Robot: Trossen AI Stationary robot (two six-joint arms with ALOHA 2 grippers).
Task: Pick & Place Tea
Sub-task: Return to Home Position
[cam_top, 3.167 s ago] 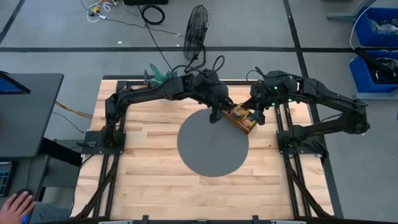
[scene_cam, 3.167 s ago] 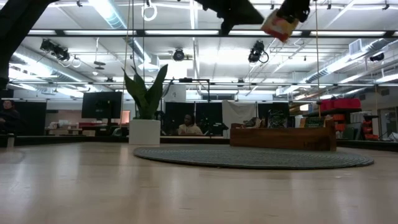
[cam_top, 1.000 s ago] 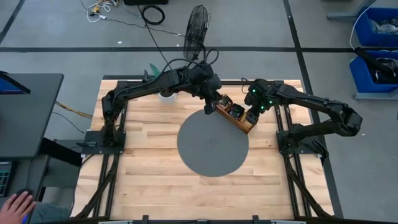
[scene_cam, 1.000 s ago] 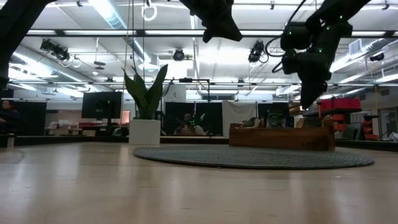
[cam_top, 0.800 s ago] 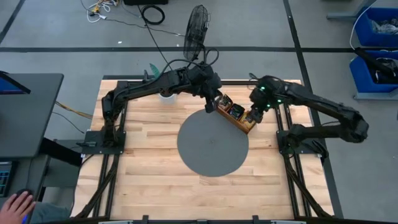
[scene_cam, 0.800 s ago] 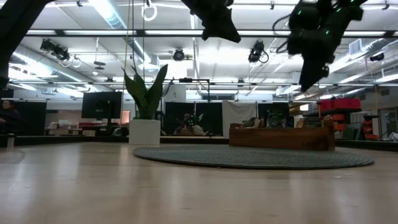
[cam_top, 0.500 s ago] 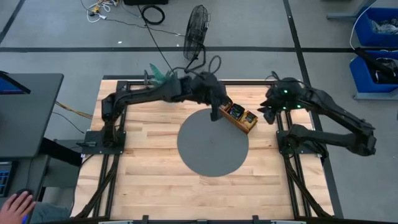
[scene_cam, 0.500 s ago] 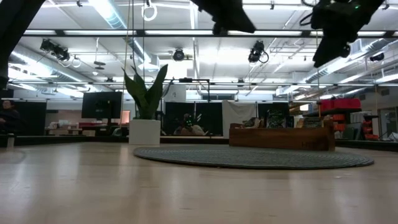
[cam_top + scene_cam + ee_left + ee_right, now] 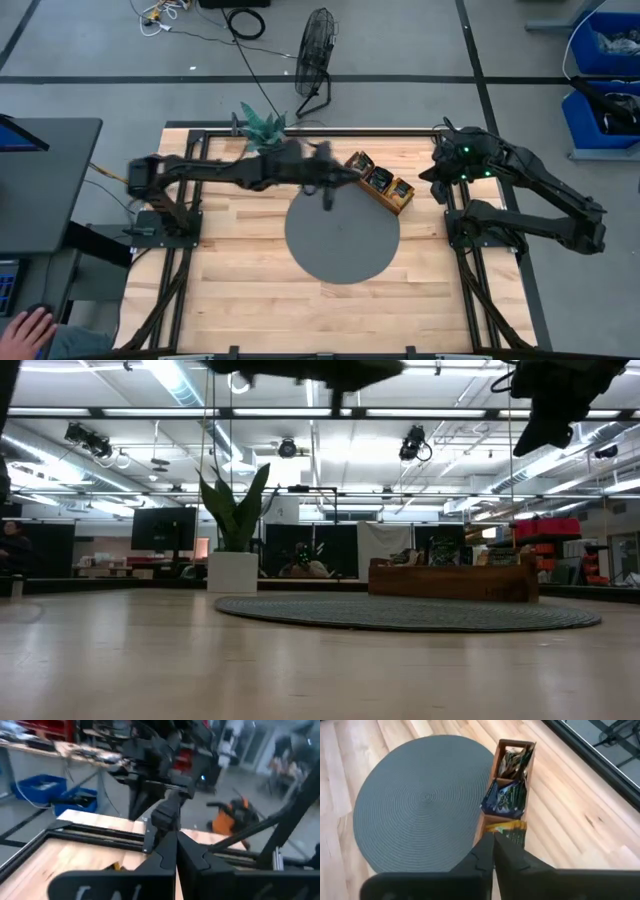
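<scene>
Now clear of square yellow and dark tea packets (image 9: 380, 180) in long brown wooden tray (image 9: 373, 191), right of centre: left gripper (image 9: 175, 840), right gripper (image 9: 493, 840) pinched empty, probably for homing.

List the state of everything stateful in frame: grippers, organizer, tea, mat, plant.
left gripper: jaws shut, empty, raised off the table.
right gripper: jaws shut, empty, raised off the table.
wooden organizer: at the mat's edge, all three sections filled.
yellow tea: in one end section.
dark blue tea: in the middle section.
other tea: in the opposite end section.
grey mat: flat, bare.
plant: upright.
</scene>
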